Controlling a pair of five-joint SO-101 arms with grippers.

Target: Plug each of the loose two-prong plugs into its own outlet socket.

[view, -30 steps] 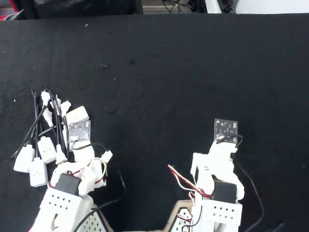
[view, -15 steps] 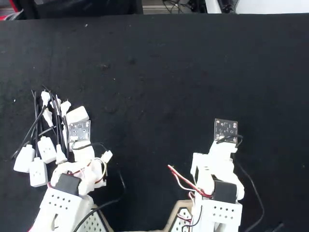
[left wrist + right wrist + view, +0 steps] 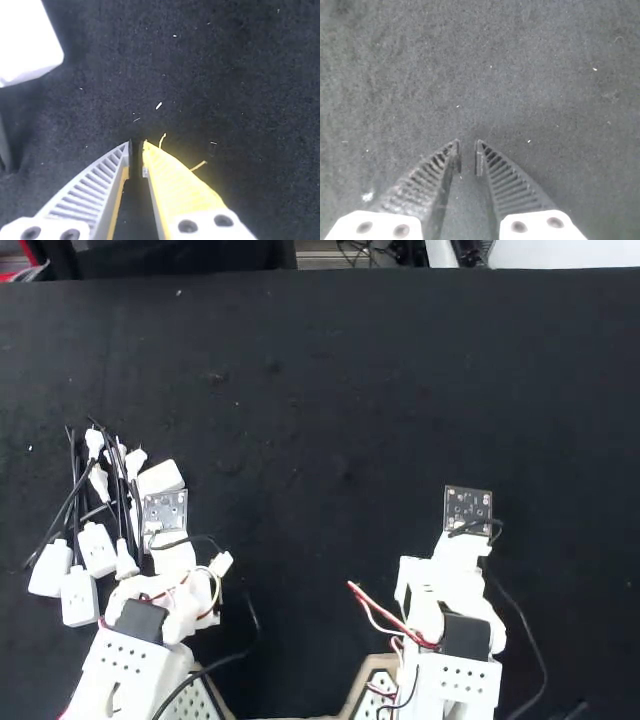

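The black cords point(image 3: 72, 465) are hard to see on the black table point(image 3: 350, 390). They cross each other at the left of the high view, so the plugs point(image 3: 95, 440) are hard to count. There look to be about four small white plugs. Four bigger white blocks point(image 3: 78, 597) lie with them in one pile. One block point(image 3: 22, 40) is cut off at the upper left corner of the left wrist view.

In the high view both claws are hidden under their arms. The table is dark and fuzzy, with tiny bits of lint on it. Past its far edge, along the top of the high view, are some wires and a white patch that are hard to make out.

There are two arms. The left arm point(image 3: 135, 650) is at the lower left, touching the pile. The right arm point(image 3: 450, 630) is lower right of the middle, well apart from it.

The left claw point(image 3: 136, 146) is almost closed, with a thin gap, and holds nothing. The right claw point(image 3: 467, 146) is the same, over bare table.
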